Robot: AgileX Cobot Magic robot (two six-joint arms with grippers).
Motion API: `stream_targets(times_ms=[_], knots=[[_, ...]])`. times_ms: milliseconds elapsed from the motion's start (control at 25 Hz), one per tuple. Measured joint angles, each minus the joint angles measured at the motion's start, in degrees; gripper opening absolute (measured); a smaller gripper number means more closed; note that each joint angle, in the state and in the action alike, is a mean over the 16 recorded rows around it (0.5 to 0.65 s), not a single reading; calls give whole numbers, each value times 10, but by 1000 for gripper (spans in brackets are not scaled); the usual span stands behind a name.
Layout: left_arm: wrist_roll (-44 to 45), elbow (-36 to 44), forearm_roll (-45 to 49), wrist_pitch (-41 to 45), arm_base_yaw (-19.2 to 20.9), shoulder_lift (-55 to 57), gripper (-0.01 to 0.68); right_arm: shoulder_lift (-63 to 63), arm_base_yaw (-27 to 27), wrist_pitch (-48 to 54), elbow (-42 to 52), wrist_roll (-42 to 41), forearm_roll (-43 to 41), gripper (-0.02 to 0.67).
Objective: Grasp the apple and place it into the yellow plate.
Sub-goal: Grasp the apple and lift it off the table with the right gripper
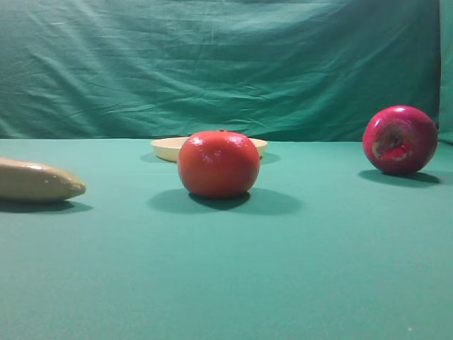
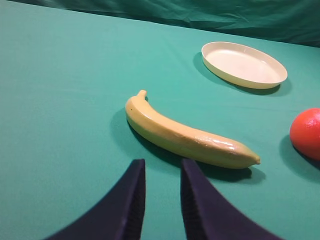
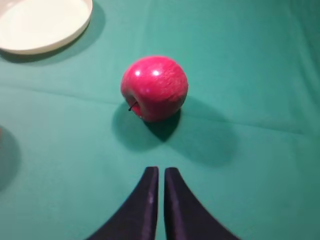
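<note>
My right pincer (image 3: 161, 172) shut, empty, just short of apple (image 3: 154, 88). Apple bare on cloth (image 3: 240, 60), apart from plate (image 3: 30, 42). Looks glossy, rigid, round: likely slippery, may roll. Plan: open wide, clamp across widest middle.

We see our left gripper (image 2: 162, 200) fingers, dark navy, curved, tapering; our right gripper (image 3: 157, 200) fingers alike, matte, smooth.

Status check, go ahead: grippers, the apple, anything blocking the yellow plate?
Right gripper shut, empty, short of the apple. Left gripper slightly open, empty, near banana. Apple on cloth, untouched. Yellow plate empty; tomato stands nearby.
</note>
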Motion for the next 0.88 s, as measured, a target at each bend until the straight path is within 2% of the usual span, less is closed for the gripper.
stream_targets(times_ms=[120, 240, 680, 800, 880], knots=[[0, 0, 0, 0, 0, 0, 157, 74, 0, 26, -52, -31, 0, 19], [0, 0, 0, 0, 0, 0, 157, 142, 0, 54, -107, -51, 0, 81], [0, 0, 0, 0, 0, 0, 157, 327, 0, 176, -295, -81, 0, 510], [0, 0, 0, 0, 0, 0, 157, 361, 0, 196, -329, -87, 0, 601], [0, 0, 0, 0, 0, 0, 157, 382, 0, 206, -348, -90, 0, 634]])
